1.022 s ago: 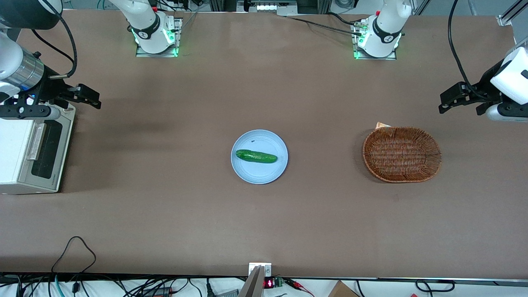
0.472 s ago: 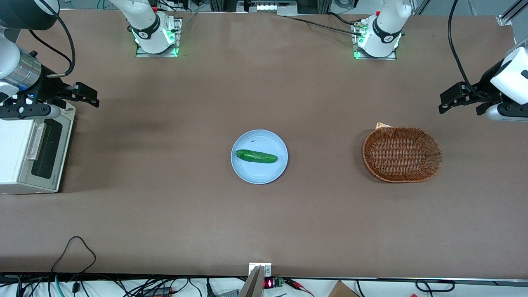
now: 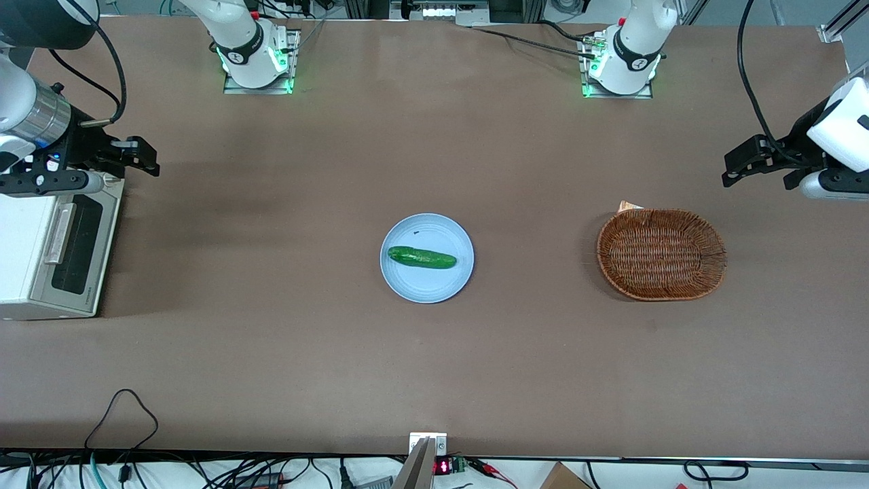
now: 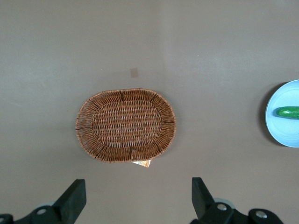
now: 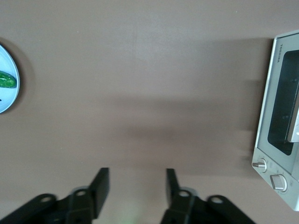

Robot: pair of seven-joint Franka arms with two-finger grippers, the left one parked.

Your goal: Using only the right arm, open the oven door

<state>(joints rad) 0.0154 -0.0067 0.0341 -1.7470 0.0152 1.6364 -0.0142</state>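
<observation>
The cream-white oven [image 3: 27,252] stands at the working arm's end of the table. Its silver-grey door [image 3: 76,246] is shut, with the dark window facing the table's middle and the pale bar handle [image 3: 59,233] along its upper edge. The right arm's black gripper [image 3: 145,157] is open and empty. It hovers above the table just in front of the door, at the oven's end farther from the front camera. In the right wrist view the gripper [image 5: 136,181] is over bare table, apart from the oven door [image 5: 280,122] and the two knobs [image 5: 259,164].
A pale blue plate [image 3: 434,284] with a green cucumber [image 3: 421,257] lies mid-table; its rim shows in the right wrist view [image 5: 10,100]. A brown wicker basket [image 3: 661,254] lies toward the parked arm's end. Cables run along the table's near edge.
The gripper has hardly moved. The oven door has stayed shut.
</observation>
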